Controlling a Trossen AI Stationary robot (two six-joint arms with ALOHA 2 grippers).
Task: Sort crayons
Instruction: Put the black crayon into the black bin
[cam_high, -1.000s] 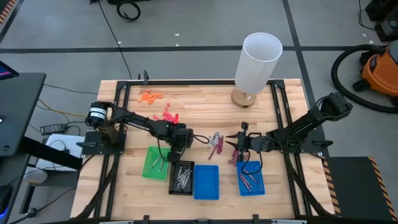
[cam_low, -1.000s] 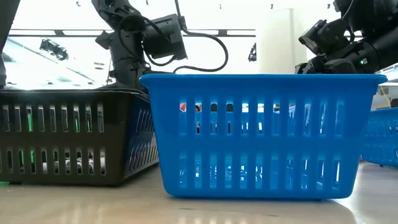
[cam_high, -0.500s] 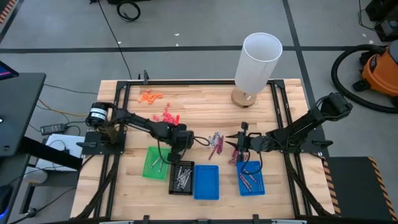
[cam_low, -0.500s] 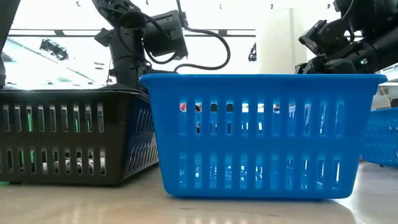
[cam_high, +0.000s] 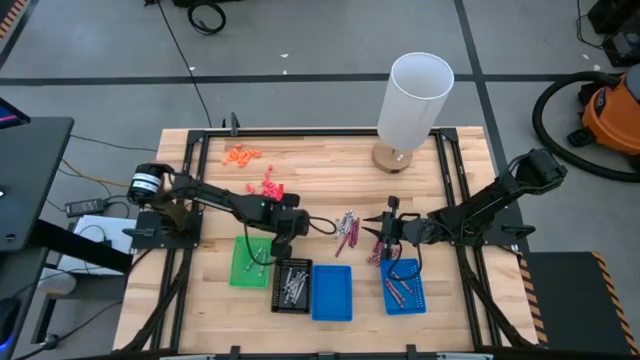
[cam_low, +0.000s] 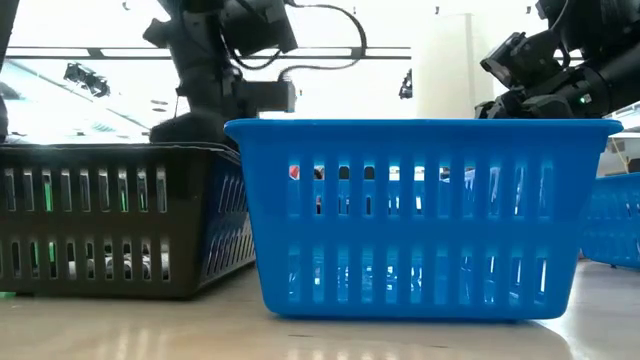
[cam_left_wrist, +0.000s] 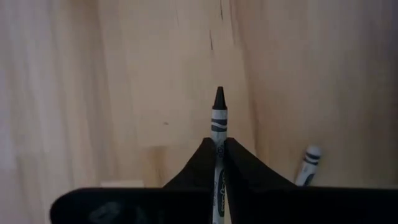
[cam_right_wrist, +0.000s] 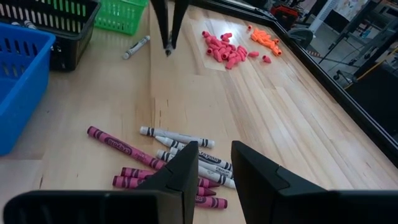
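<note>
1. Green slotted plastic tray (cam_high: 246, 262) stands at the left of the tray row on the wooden tabletop (cam_high: 320, 170), beside the black slotted tray (cam_high: 292, 285) that already holds grey crayons.
2. Left end effector (cam_left_wrist: 218, 144) is clamped on a silvery-grey crayon (cam_left_wrist: 218, 121), tip protruding, raised off the tabletop; judged ready for carrying to a tray.
3. Loose pile of grey and maroon crayons (cam_right_wrist: 168, 158) lies mid-table, unsorted.
4. Right end effector (cam_right_wrist: 214, 163) hovers just above that pile, fingers partly apart, holding nothing.

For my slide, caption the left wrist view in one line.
Left gripper shut on a grey crayon, tip pointing out over the wooden table; a second grey crayon lies nearby.
</note>
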